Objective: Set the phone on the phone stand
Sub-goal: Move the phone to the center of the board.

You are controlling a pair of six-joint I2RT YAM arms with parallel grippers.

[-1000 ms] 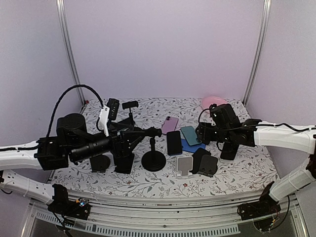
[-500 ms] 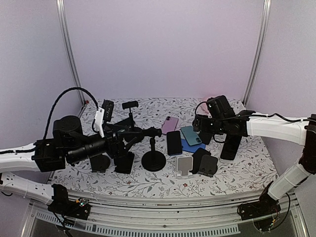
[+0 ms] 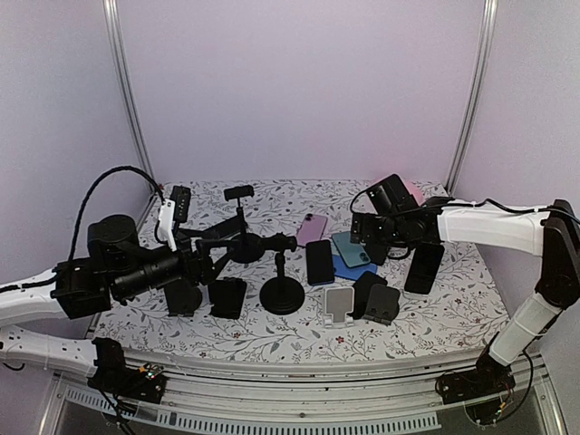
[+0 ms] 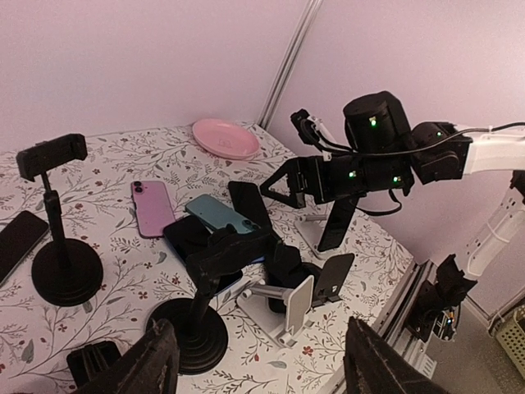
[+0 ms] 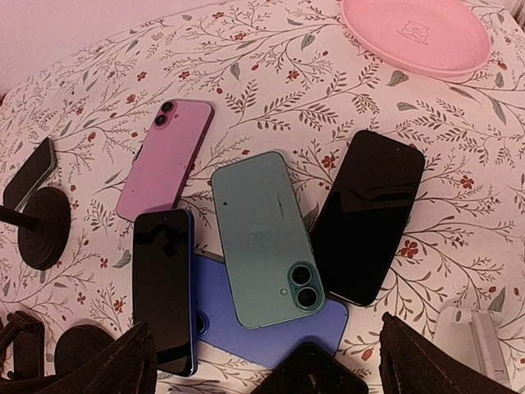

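Right tool gapes over teal phone; plate stamp illegible.

White arm links, black joints, looped black cable, small green lights

Pink plate: round, shallow, right way up, flat on the cloth at the far right corner of the table, faint small print in its middle. In the top view it is mostly hidden.

Cloth: white, printed with grey leafy sprigs and small red berries, covers the whole tabletop.

Back wall: plain lilac, side walls the same colour.

Left post and right post: metal, standing in the far corners, leaning outward in the top view.

Rail: metal, runs along the near edge below the cloth.
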